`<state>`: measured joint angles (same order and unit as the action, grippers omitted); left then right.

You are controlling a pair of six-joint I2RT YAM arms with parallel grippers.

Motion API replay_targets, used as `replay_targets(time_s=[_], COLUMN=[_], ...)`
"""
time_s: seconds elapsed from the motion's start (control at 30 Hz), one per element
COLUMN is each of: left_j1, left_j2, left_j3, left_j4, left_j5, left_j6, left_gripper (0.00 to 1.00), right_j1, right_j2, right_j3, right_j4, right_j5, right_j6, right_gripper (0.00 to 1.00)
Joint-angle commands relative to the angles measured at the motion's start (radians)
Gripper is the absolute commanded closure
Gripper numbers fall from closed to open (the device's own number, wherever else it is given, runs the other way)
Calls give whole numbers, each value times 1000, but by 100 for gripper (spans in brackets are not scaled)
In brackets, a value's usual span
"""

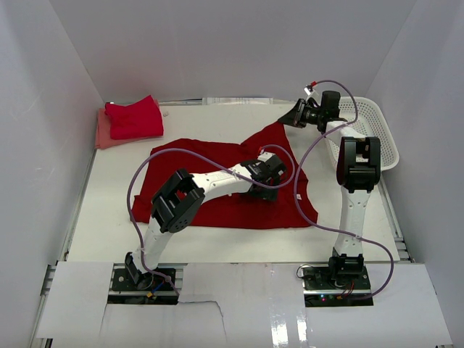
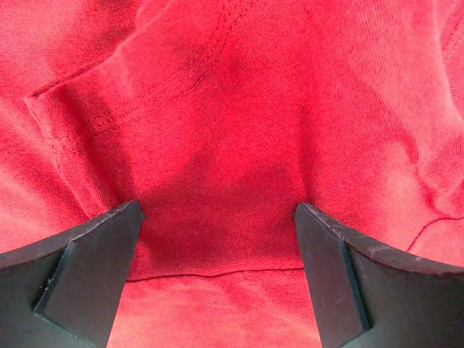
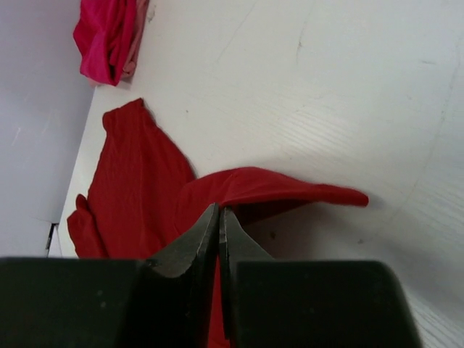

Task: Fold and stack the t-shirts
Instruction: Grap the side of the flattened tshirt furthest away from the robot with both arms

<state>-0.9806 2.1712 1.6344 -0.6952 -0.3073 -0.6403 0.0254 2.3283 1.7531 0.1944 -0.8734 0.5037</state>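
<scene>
A dark red t-shirt (image 1: pixel 210 163) lies spread on the white table (image 1: pixel 217 243). My left gripper (image 1: pixel 270 170) is open and sits low over the shirt's right middle. In the left wrist view its jaws (image 2: pixel 217 217) straddle a hem line of the fabric (image 2: pixel 232 130). My right gripper (image 1: pixel 291 118) is shut on the shirt's far right corner and holds it lifted off the table. In the right wrist view the closed tips (image 3: pixel 219 210) pinch the raised fabric fold (image 3: pixel 290 190). A folded crimson shirt (image 1: pixel 134 118) lies on a folded pink one at the back left.
A white plastic basket (image 1: pixel 380 134) stands at the right edge, behind the right arm. The folded stack also shows in the right wrist view (image 3: pixel 109 36). White walls enclose the table at left, back and right. A purple cable loops over the shirt.
</scene>
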Motion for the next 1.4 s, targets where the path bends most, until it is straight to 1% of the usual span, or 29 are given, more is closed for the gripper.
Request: replay_targets(time_s=[0.0,0.03,0.1,0.13,0.23,0.37,0.43,0.5,0.53,0.63,0.67,0.7,0.83,0.9,1.0,1.13,1.2,1.3,1.37], left_j1=[-23,-24,-24,-24,-24,-24,-24,-30,-35,-55,-67,-75,-118,-131,-153,-165,-167,-167,-167], left_j2=[139,139,144,145,150,141,141,141,141,133,130,127,110,105,96,90,91,90,90], left_j3=[-117,-114,-111,-110,-102,-105,-107,-110,-111,-122,-125,-130,-165,-177,-197,-211,-211,-209,-205], left_j4=[-219,-219,-219,-219,-219,-221,-219,-219,-219,-219,-219,-219,-217,-217,-219,-219,-219,-219,-222], left_j5=[160,162,165,166,169,169,177,181,186,206,215,217,237,249,257,263,261,255,252], left_j6=[-29,-29,-29,-25,-22,-24,-25,-25,-25,-25,-30,-32,-48,-61,-67,-73,-70,-67,-65], left_gripper=[2,2,2,2,2,2,2,2,2,2,2,2,2,2,2,2,2,2,2], right_j1=[-7,-5,-8,-10,-13,-13,-13,-13,-15,-13,-13,-13,-13,-13,-13,-13,-13,-13,-13], right_j2=[-17,-20,-23,-27,-50,-113,-151,-176,-175,-101,-43,-20,84,111,134,120,118,138,141], right_j3=[65,74,91,83,42,-21,-81,-86,-73,52,145,181,287,333,345,293,293,328,355], right_j4=[-225,-299,-401,-445,-446,-454,-417,-409,-411,-452,-473,-499,-503,-510,-518,-539,-556,-616,-692], right_j5=[19,106,181,230,257,309,323,343,355,337,327,317,287,274,264,286,289,284,286], right_j6=[-178,-213,-273,-281,-278,-278,-284,-287,-290,-300,-298,-295,-251,-240,-235,-249,-263,-272,-295], right_gripper=[91,79,58,45,37,35,35,35,35,35,35,35,35,35,36,36,35,36,37])
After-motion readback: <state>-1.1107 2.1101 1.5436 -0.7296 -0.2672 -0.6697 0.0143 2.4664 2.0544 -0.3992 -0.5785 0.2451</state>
